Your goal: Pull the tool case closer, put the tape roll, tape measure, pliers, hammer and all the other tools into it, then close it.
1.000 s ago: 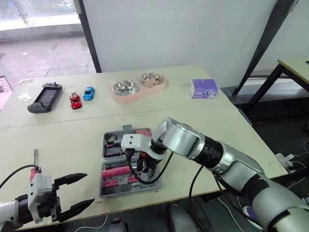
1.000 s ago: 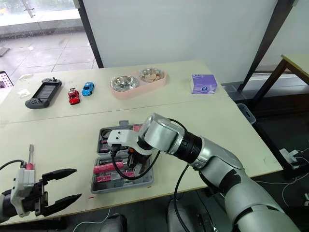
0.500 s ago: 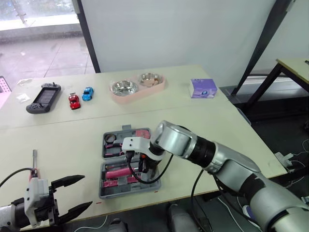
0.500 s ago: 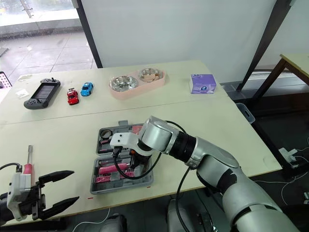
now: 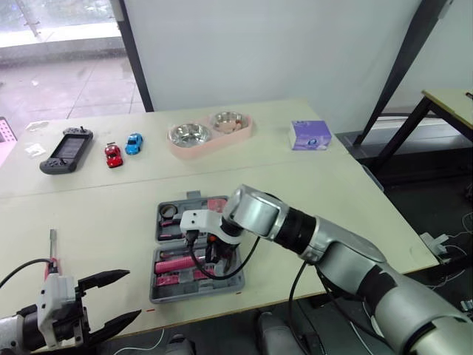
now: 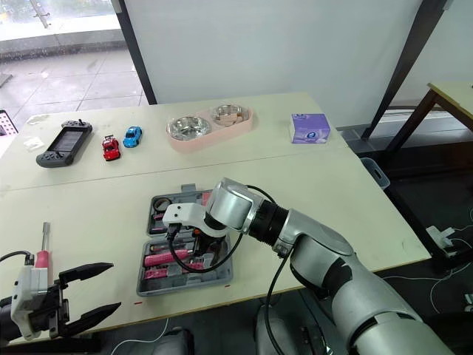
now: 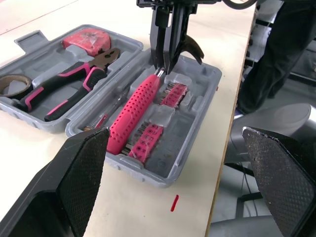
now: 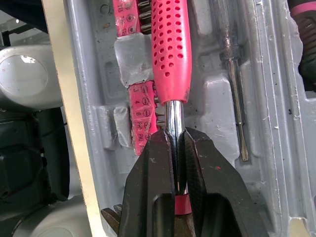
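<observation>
Over the near half of the case (image 5: 196,294): the right pincer (image 8: 176,136) has edged leftward in the last second, keeping the hammer (image 8: 170,49) down among the bit racks.
Meaning: the hammer looks seated or nearly so; letting go seems due, then shutting the lid.
Right arm: reaches in from the case's right, pincer clamped tight on the chrome shank.
Left pincer (image 5: 133,294): spread wide, empty, well off the case's near-left corner.
Far half of the case: pliers (image 7: 74,84), tape roll (image 7: 12,85) and tape measure (image 7: 86,38) lie inside.

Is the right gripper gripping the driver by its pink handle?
No, the right gripper is shut on the bare metal shaft just beyond the pink handle, which lies in the open tool case.
</observation>
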You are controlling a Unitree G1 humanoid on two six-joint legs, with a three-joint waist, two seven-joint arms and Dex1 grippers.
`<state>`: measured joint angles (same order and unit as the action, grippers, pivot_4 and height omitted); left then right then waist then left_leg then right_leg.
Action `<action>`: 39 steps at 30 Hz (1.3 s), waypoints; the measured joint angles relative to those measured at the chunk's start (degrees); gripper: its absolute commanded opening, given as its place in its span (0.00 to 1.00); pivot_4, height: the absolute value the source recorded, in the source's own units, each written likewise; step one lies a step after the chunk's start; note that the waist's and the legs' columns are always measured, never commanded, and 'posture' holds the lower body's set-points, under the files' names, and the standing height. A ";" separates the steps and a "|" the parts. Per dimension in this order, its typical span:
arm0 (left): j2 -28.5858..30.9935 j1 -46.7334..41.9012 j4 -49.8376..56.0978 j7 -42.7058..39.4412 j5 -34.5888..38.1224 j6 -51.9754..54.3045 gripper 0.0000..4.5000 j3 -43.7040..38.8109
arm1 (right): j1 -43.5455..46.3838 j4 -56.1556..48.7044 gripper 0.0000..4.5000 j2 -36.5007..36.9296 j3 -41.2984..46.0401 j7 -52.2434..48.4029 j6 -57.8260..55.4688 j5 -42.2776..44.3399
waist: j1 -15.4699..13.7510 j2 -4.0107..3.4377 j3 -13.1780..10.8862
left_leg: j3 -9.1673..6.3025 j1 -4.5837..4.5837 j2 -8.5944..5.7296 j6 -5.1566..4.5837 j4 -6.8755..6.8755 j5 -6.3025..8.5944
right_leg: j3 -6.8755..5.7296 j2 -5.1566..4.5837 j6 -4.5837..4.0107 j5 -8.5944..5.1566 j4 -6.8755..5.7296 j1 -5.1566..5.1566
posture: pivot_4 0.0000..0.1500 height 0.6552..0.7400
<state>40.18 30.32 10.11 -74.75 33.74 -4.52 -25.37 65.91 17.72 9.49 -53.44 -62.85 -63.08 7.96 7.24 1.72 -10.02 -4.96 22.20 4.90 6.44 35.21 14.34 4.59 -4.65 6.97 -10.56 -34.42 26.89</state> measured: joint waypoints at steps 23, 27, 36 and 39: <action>0.00 -0.33 0.11 0.41 0.02 0.50 1.00 0.00 | -1.43 3.83 0.01 -1.15 -0.05 -0.53 4.64 -3.33 | -0.13 -0.02 -0.01 | -0.01 -0.02 0.00 0.00 0.02 -0.01 | 0.00 0.00 0.13 -0.08 -0.07 0.00 | 1.00 0.98; 0.01 -0.65 0.11 0.37 0.02 0.57 1.00 0.00 | -1.43 3.91 0.01 -1.16 -0.01 -0.53 4.72 -3.34 | -0.14 -0.02 -0.01 | -0.01 -0.02 0.00 0.00 0.02 -0.01 | 0.00 0.01 0.13 -0.08 -0.07 0.00 | 1.00 0.98; 0.01 -1.01 0.04 0.12 0.03 0.65 1.00 0.00 | -1.42 3.88 0.91 -1.03 1.39 -0.48 4.82 -4.47 | -0.12 0.00 0.00 | -0.01 -0.02 0.00 0.00 0.02 -0.01 | 0.00 0.00 0.13 -0.08 -0.07 -0.01 | 1.00 0.98; 0.02 -1.49 0.02 0.04 0.04 0.66 1.00 0.00 | -1.42 3.47 0.99 -1.05 1.91 -1.18 4.74 -4.39 | -0.08 0.00 0.00 | -0.01 -0.04 0.00 -0.01 0.04 -0.01 | 0.00 0.01 0.13 -0.08 -0.09 -0.03 | 1.00 0.98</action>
<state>40.20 28.83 10.13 -74.71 33.77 -3.86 -25.37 64.49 21.19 8.44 -51.54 -64.03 -58.34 3.57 7.15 1.71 -10.02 -4.97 22.16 4.89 6.43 35.25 14.34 4.59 -4.65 7.10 -10.64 -34.51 26.86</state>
